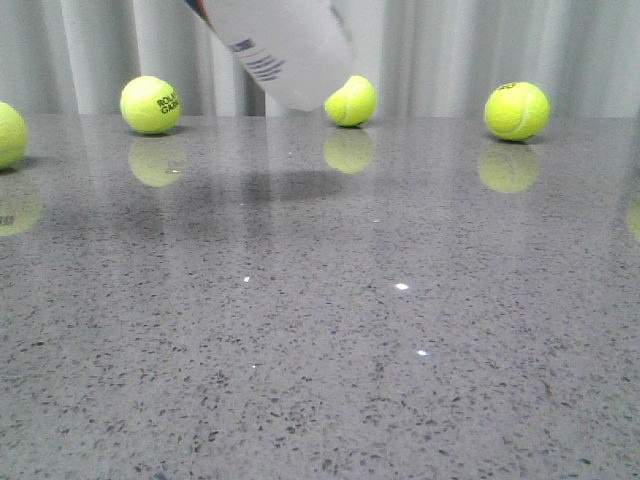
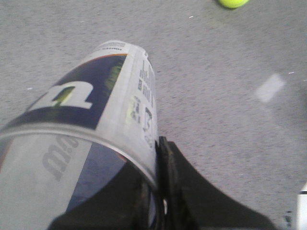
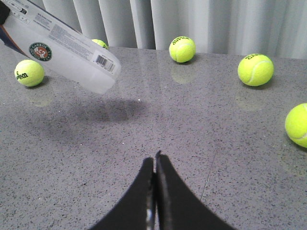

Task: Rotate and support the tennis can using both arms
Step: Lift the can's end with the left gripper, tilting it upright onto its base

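One table [image 1: 330, 340], grey speckled stone, glossy, carries everything observed.

One tennis can [image 3: 62, 45], white plastic with a navy panel, round emblem and barcode. It is held tilted in the air, clear of the table, its free end lowest and its shadow on the surface beneath. In the left wrist view the can [image 2: 91, 120] runs outward from the left gripper [image 2: 153, 191], whose dark finger presses the can's side; the left claw is clamped on the can. Only one finger is clearly seen. Contents: the near section looks translucent; whether any ball is inside cannot be determined.

One right gripper [image 3: 154, 191], well above the table, its two black fingers pressed together with nothing between them. The can hangs ahead of it and off to one side, well apart.

Tennis balls, yellow-green, loose on the table: five counted in the right wrist view, all beyond the right gripper. One [image 3: 29, 73] lies under the can's raised end, one [image 3: 100, 43] is partly hidden behind the can, one [image 3: 182, 49] stands near the curtain [image 3: 216, 24], one [image 3: 255, 69] beside it, one [image 3: 297, 124] at the frame edge. None touches the can.
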Motion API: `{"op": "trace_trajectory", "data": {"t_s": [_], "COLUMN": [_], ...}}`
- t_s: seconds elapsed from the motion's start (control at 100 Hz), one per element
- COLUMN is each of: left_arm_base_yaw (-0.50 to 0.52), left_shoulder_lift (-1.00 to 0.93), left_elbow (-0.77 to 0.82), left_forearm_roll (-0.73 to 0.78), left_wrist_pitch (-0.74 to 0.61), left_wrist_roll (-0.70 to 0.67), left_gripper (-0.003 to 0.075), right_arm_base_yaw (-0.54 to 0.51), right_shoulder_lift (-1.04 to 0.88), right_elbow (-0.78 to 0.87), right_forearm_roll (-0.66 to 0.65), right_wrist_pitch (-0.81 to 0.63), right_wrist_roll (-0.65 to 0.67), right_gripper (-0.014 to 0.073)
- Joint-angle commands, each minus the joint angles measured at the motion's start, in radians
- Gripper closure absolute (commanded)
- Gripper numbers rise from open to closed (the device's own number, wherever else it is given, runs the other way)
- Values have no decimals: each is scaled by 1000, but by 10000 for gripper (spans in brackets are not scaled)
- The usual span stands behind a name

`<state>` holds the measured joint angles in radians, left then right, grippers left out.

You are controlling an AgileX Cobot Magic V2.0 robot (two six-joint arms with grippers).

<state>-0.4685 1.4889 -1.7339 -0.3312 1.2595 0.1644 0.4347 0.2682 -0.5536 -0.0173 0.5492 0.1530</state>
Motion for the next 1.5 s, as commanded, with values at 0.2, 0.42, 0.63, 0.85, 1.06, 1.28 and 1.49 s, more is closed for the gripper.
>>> {"op": "trace_trajectory", "data": {"t_s": [0.2, 0.42, 0.63, 0.85, 1.06, 1.28, 1.49], "left_arm_base_yaw": [-101, -101, -101, -97, -97, -97, -97], "left_shoulder_lift": [-38, -6, 47, 61, 61, 61, 61], "left_elbow": [-40, -38, -38, -38, -38, -38, -39], "left_forearm_roll": [155, 173, 166, 166, 144, 142, 147], "left_wrist_pitch": [15, 15, 15, 15, 15, 10, -56], "left_wrist_roll": [-50, -50, -50, -50, -50, -50, -50], "left_gripper": [741, 741, 741, 735, 592, 413, 231], "right_arm_base_yaw": [-5, -5, -5, -5, -5, -5, -5], "right_shoulder_lift": [10, 10, 10, 10, 10, 10, 10], "right_elbow": [-25, -25, -25, -25, -25, -25, -25], "right_forearm_roll": [-7, -7, -7, -7, -7, -7, -7], "right_wrist_pitch": [-73, -73, -73, -73, -73, -73, -73], "right_wrist_roll": [-1, -1, -1, -1, -1, -1, -1], "right_gripper": [658, 658, 658, 658, 658, 658, 658]}}
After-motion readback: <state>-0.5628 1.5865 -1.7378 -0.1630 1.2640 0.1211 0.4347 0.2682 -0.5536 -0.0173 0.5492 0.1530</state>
